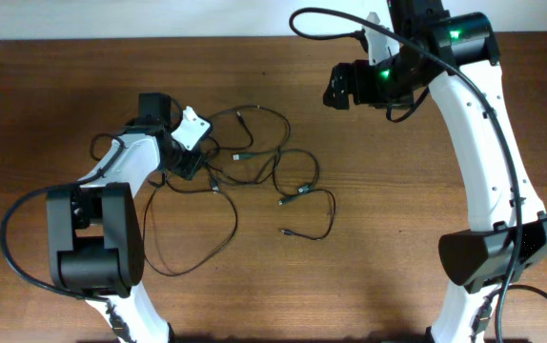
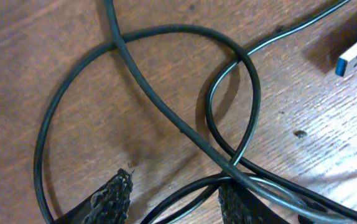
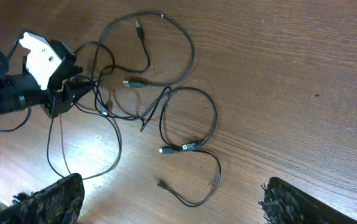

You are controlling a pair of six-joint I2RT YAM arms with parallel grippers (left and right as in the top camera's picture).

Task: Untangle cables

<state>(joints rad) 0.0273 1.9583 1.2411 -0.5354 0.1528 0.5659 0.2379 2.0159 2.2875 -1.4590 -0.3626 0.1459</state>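
Wooden counter is bearing tangled cables; left hand, half-open and empty, is straddling a crossing at nine o'clock, probably to pluck it; right hand is idling wide open.

Tangled cables sprawl on the table — the right jaws (bottom corners) gape wide.

Overhead centre being crossed by cables; left side being blocked by left arm; table at lower centre-right being left free for passage.
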